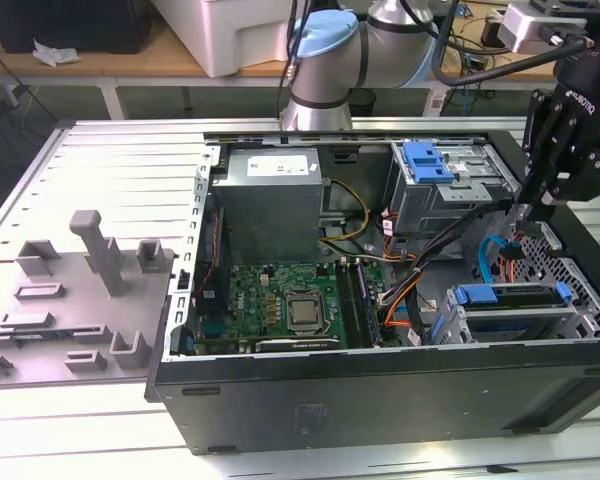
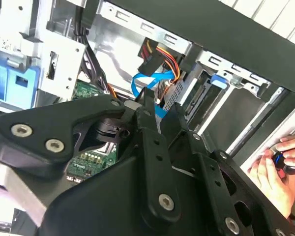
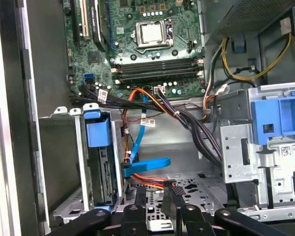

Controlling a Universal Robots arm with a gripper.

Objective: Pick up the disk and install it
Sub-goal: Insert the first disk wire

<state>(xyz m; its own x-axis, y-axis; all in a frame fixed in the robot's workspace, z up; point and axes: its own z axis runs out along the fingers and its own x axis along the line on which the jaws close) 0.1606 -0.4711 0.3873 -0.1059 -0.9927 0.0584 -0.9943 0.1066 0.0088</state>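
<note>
My black pincer (image 1: 528, 212) hangs inside the open black metal computer case (image 1: 380, 400). It stands slightly open; I cannot tell what it grips. Just beside it loops a flat blue data cable (image 3: 146, 164), which I could snag. Beyond, the silver, blue-framed disk (image 1: 510, 295) sits in its grey metal cage (image 1: 500, 328), and a tugged cable might unseat it. Farther off, a person's hands hold a small black device, well away from the case.

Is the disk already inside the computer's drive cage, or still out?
In: the disk sits slotted within the grey drive cage, its blue frame showing at the cage's opening.
</note>
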